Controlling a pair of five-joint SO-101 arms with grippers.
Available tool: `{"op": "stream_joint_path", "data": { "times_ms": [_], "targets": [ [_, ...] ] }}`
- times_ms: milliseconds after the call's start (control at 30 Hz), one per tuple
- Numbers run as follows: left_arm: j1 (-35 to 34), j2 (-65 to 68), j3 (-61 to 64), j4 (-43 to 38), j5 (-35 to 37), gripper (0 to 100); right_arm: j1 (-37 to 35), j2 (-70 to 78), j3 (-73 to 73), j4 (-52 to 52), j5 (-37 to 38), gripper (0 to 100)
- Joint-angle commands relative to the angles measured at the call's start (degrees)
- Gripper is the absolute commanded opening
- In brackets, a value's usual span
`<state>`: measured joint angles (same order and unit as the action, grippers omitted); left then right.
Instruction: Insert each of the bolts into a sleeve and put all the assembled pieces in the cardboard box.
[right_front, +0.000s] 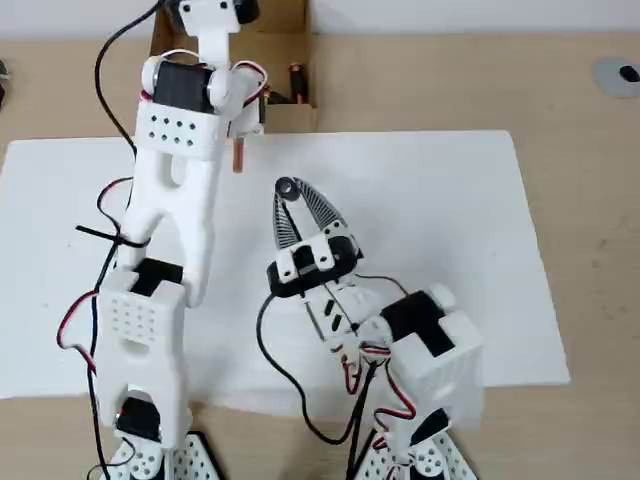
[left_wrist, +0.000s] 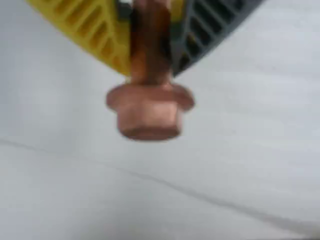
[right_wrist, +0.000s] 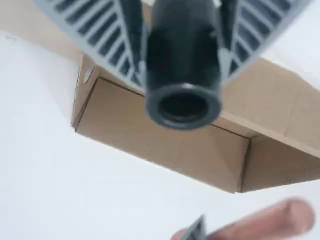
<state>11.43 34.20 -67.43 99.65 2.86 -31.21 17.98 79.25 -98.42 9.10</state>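
Two arms meet over a white sheet (right_front: 450, 250) on the wooden tabletop (right_front: 580, 200), each carrying half of one assembly. The left hand (left_wrist: 150, 52) is clenched on the shank of a copper bolt (left_wrist: 150, 112), whose flanged head juts free of the yellow and dark fingers above the sheet. The right hand (right_front: 293, 203) grasps a black sleeve (right_wrist: 184, 75) between its ribbed fingers, with the open bore left uncovered. From overhead the bolt sits at about 11 o'clock from the sleeve, near it but apart. The cardboard box (right_front: 283, 40) stands at 12 o'clock, just past the sheet's far edge. The holds look deliberate. Pinching the sleeve by its sides keeps the mouth free to take the bolt, and gripping the bolt along its shank keeps it straight for lining up. The plain shank end of the bolt is the one nearer the sleeve. Working close to the box would also keep the last carry short. Inside the box, toward its 3 o'clock wall, lies a small copper-and-black piece (right_front: 295, 78), probably an assembly already delivered, which would put the job part way through with insertion as the step in hand. No brand, label or writing can be read on the arms, the parts or the box.
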Motion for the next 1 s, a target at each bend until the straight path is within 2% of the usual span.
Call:
{"op": "stream_joint_path", "data": {
  "times_ms": [0,100,333,567,867,967],
  "targets": [
    [0.53,-4.18,-4.4,0.79,-0.35,1,1.01,0.13,-2.24,-2.64,0.0,1.1],
    [0.62,-4.18,-4.04,0.79,-0.26,1,1.1,0.13,-2.42,-2.46,-0.7,1.1],
    [5.71,-4.18,-4.31,0.79,0.35,1,2.59,0.04,-3.21,0.79,-11.78,1.0],
    [7.91,-4.18,-5.01,0.7,2.29,1,2.77,0.04,-3.21,0.79,-12.57,1.0],
    [7.38,-4.18,-24.0,0.79,14.07,1,2.59,-0.57,-3.38,4.66,-12.57,1.0],
    [7.82,-4.26,-28.57,0.88,15.38,1,2.59,-3.3,-3.03,8.53,-12.57,1.0]
  ]
}}
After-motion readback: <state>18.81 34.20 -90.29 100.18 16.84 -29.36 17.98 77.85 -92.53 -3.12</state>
